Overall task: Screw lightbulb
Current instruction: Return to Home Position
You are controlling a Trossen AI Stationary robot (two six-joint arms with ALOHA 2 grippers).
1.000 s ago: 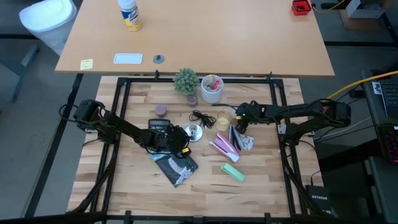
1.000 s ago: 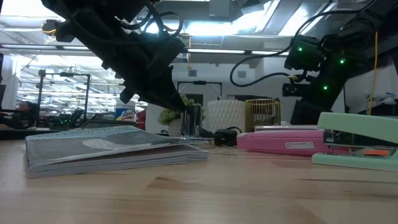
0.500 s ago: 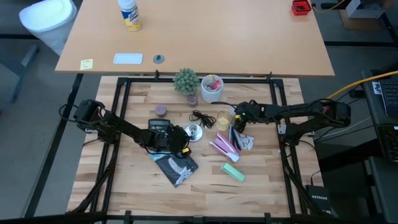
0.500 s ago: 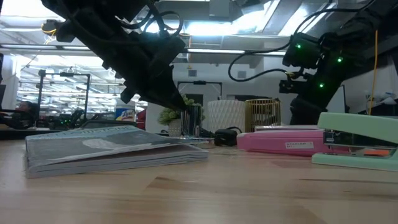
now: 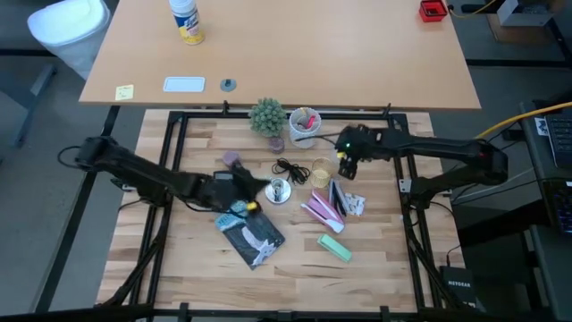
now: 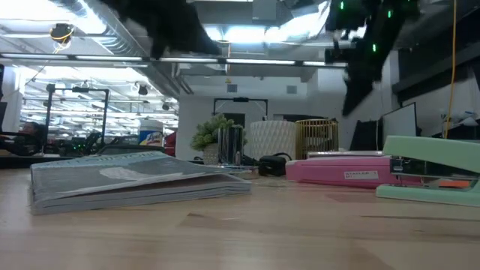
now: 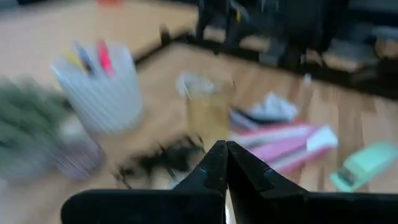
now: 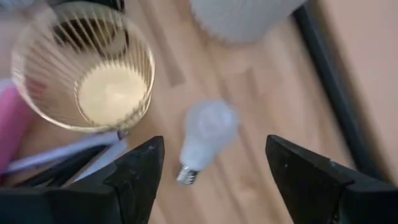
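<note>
Small potted plant [image 5: 266,114] beside a white pen cup [image 5: 305,128], mint stapler [image 5: 335,247] near a pink case [image 5: 320,210]

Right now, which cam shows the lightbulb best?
Right wrist view: the lightbulb lies whole on the table beside the wire cup, seen under the open right gripper. High view: too small to make out. Left wrist view: blurred, behind the wire cup. Low view does not show it.

My left arm [image 5: 143,176], right arm [image 5: 429,150]: matte black. Green light [image 5: 347,143], right's 9 o'clock end; yellow tag [image 5: 250,205], left's 3 o'clock end. Right gripper [image 8: 213,140] fingers [image 8: 140,180] black wedges.
</note>
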